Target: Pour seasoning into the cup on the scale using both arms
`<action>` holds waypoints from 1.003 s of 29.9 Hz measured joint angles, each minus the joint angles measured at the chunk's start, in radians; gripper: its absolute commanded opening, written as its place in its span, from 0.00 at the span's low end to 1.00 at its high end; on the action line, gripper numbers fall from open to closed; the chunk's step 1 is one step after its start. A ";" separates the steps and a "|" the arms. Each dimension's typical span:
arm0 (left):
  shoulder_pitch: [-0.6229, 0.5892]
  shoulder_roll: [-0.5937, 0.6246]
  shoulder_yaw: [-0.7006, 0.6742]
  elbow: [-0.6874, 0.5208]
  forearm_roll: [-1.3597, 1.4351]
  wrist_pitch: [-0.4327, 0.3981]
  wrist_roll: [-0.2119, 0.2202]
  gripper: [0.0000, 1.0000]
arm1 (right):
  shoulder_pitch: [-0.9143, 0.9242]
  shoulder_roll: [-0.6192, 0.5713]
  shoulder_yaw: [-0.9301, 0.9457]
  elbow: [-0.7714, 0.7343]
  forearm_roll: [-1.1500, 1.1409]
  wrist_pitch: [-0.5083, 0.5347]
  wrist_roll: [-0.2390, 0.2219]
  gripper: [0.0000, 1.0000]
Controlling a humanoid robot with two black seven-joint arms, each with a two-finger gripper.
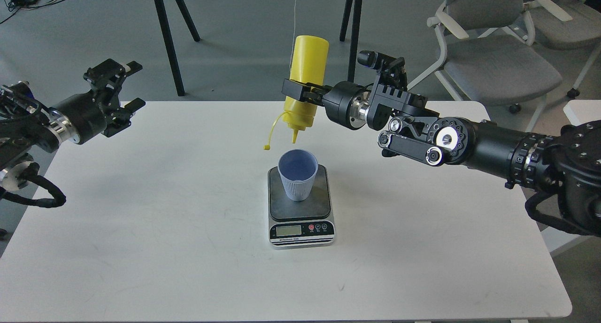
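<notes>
Pouring: right gripper clamping inverted seasoning mid-frame above cup on scale; left gripper splayed, empty; next, squeeze.

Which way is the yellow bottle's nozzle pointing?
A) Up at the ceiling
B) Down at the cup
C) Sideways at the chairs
B: the right gripper holds the bottle upside down, nozzle just above the cup on the scale.
</notes>
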 measured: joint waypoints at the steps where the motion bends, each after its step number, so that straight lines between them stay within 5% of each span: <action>1: 0.000 -0.001 -0.003 0.000 0.000 0.000 0.000 1.00 | 0.001 0.001 -0.006 -0.002 0.000 0.000 0.000 0.02; 30: 0.000 -0.009 -0.008 0.002 0.000 0.000 0.000 1.00 | -0.007 0.065 -0.100 -0.048 0.001 0.002 -0.007 0.02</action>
